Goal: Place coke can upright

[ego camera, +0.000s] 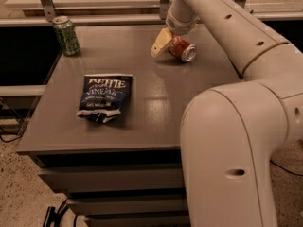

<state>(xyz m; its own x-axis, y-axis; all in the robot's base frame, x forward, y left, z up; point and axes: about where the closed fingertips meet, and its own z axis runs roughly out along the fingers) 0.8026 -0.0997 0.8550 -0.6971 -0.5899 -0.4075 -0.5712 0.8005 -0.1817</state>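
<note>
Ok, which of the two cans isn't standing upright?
The red coke can at the gripper, back right, lies tipped over; the green can stands upright at back left.

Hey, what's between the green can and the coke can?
In the camera view, only bare table lies between the green can and the gripper, which sits right against the coke can.

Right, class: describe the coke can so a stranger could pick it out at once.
Find the grey table, then its far edge, where the gripper sits. The coke can is at the gripper, tipped on its side; unlike the upright green can far left, it is red.
</note>
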